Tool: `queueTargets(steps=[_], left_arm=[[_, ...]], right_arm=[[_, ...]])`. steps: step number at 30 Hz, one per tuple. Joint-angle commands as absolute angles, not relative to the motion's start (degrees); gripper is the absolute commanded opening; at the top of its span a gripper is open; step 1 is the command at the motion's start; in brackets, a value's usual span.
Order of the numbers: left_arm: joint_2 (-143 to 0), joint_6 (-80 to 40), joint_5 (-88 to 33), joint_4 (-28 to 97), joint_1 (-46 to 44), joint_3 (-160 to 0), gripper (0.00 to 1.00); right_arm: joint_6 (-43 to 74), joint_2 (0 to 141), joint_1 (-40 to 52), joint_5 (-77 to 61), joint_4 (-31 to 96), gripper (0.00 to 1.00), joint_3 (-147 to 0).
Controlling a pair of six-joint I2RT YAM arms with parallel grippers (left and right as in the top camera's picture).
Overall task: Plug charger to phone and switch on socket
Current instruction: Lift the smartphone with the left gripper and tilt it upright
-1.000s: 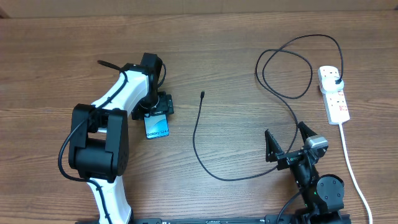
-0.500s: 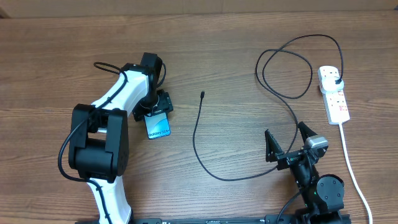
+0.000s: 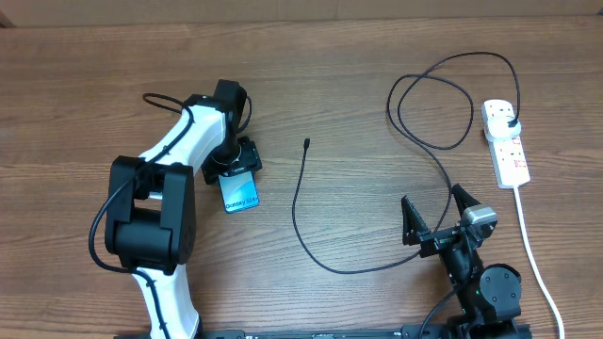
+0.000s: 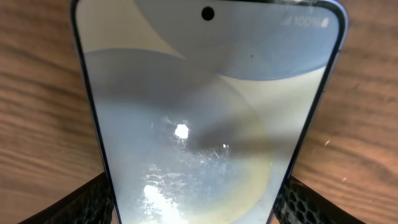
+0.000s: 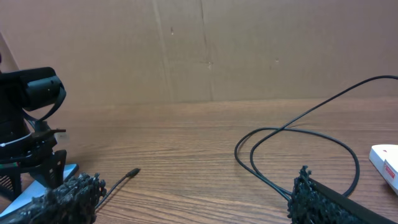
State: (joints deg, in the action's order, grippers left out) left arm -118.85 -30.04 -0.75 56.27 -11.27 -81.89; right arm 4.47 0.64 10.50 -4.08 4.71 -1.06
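Two steps are open, and the first, joining charger and phone, is the one in hand. The left gripper (image 3: 236, 168) stands over the far end of the phone (image 3: 240, 194), which lies flat on the table (image 3: 358, 56) with its screen up. In the left wrist view its fingers (image 4: 84, 205) sit against both long edges of the phone, so I judge the jaws are clamped on it. The camera hole of the screen is at the far end, so the charging port is probably at the free near end, but I cannot see it.

The charger (image 3: 295, 202) lies loose on the table. Its tip (image 3: 307, 144) is to the right of the phone, near but clearly apart, and nothing holds it. Its plug (image 3: 510, 123) already sits in the socket (image 3: 507, 155) at the right edge. Whether the switches are on, I cannot tell.

The right gripper (image 3: 435, 217) is raised near its base with the jaws spread wide and nothing between them. The cable runs just beside it.

Next, I think the right gripper must take the cable close behind the tip and bring it in line with the port, while the left one keeps the phone steady. If the port is covered by the left gripper, the hold may need to change. The switch comes after.
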Motion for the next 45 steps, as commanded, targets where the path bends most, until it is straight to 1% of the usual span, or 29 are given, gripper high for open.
queueTargets(steps=[1, 9, 14, 19, 27, 34, 40, 42, 44, 45], left_arm=[[-121.6, -29.5, -1.5, 59.8, -11.5, -85.6, 0.68], [-121.6, -28.7, -1.8, 67.6, -11.5, -97.4, 0.68], [-121.6, -28.7, -7.2, 70.4, -11.5, -102.1, 0.68], [-121.6, -28.8, -18.3, 70.0, -11.5, -102.8, 0.67], [-121.6, -31.1, -31.4, 70.1, -11.5, -102.8, 0.66], [-121.6, -31.8, -38.3, 70.3, -11.5, -102.8, 0.67], [-121.6, -31.7, -40.2, 71.8, -11.5, -102.8, 0.68], [-121.6, -31.7, -40.1, 71.8, -11.5, -102.8, 0.62], [-121.6, -31.7, -40.1, 71.8, -11.5, -102.8, 0.51], [-121.6, -31.7, -40.1, 71.8, -11.5, -102.8, 0.47]], right_arm=[[4.6, 0.2, 10.3, -4.0, 4.6, 1.0, -0.4], [4.6, 0.2, 10.3, -4.0, 4.5, 1.0, -0.4], [4.6, 0.2, 10.3, -4.0, 4.5, 1.0, -0.4], [4.6, 0.2, 10.3, -4.0, 4.6, 1.0, -0.4], [4.6, 0.2, 10.3, -4.0, 4.5, 1.0, -0.4], [4.6, 0.2, 10.3, -4.0, 4.5, 1.0, -0.4], [4.6, 0.2, 10.3, -4.0, 4.6, 1.0, -0.4], [4.6, 0.2, 10.3, -4.0, 4.5, 1.0, -0.4], [4.6, 0.2, 10.3, -4.0, 4.6, 1.0, -0.4], [4.6, 0.2, 10.3, -4.0, 4.6, 1.0, -0.4]])
